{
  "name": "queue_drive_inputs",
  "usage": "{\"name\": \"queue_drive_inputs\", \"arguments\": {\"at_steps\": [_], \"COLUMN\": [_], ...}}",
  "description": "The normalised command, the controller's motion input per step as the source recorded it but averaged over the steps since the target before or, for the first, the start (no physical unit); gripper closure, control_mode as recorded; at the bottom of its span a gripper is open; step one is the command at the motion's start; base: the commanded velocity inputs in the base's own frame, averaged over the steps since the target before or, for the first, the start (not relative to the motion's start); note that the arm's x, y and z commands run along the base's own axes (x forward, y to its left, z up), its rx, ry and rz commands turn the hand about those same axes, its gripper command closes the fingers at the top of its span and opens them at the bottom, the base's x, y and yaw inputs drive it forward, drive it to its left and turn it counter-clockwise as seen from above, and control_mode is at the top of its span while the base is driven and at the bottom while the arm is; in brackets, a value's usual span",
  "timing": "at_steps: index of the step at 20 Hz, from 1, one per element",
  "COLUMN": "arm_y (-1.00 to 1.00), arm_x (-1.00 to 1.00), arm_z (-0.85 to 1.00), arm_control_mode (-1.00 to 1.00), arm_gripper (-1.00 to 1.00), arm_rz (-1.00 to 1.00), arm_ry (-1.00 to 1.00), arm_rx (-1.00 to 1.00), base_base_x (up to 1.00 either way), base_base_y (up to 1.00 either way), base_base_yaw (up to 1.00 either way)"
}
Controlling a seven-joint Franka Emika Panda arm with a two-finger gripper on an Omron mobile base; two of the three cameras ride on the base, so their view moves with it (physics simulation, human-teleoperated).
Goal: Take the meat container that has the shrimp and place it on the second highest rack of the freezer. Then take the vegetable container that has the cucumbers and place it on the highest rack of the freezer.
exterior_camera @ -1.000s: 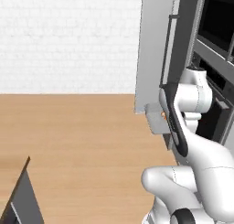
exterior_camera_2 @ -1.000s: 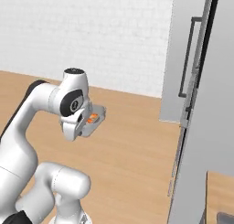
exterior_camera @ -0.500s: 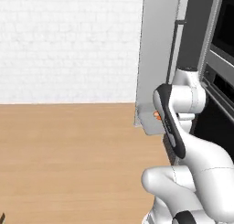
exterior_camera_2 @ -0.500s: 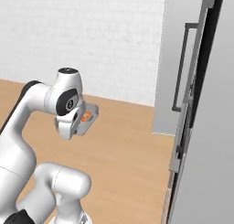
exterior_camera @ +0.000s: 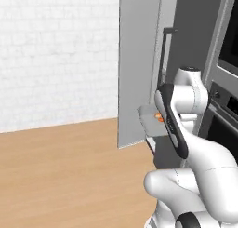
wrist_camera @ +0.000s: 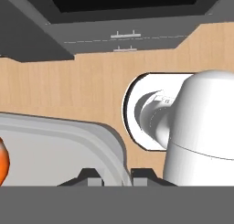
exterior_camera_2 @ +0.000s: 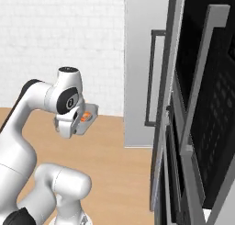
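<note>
Carrying the shrimp container (exterior_camera_2: 85, 119) clamped by its rim in the nearly shut gripper (wrist_camera: 116, 175), beside the open freezer door (exterior_camera: 137, 69), a collision with the door edge is risked, and shrimp (wrist_camera: 2, 160) could be spilled.

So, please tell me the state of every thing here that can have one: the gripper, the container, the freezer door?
gripper: shut on the rim of the container.
container: held up in the air, with orange shrimp inside, not yet on a rack.
freezer door: open, swung out.
freezer racks: not in clear view, too hidden to tell if anything is on them.
</note>
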Motion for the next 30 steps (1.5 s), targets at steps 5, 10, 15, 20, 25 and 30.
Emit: {"name": "queue_drive_inputs", "arguments": {"at_steps": [5,10,15,20,25,30], "arm_y": [0.0,0.0,0.0,0.0,0.0,0.0], "arm_x": [0.0,0.0,0.0,0.0,0.0,0.0], "arm_z": [0.0,0.0,0.0,0.0,0.0,0.0], "arm_control_mode": [1.0,1.0,1.0,1.0,1.0,1.0], "arm_gripper": [1.0,1.0,1.0,1.0,1.0,1.0], "arm_rz": [0.0,0.0,0.0,0.0,0.0,0.0], "arm_ry": [0.0,0.0,0.0,0.0,0.0,0.0], "arm_rx": [0.0,0.0,0.0,0.0,0.0,0.0], "base_base_x": [1.0,1.0,0.88,0.73,0.6,0.35], "base_base_y": [0.7,0.8,0.78,0.72,0.71,0.39], "base_base_yaw": [-0.46,-0.47,-0.48,-0.49,-0.46,-0.45]}}
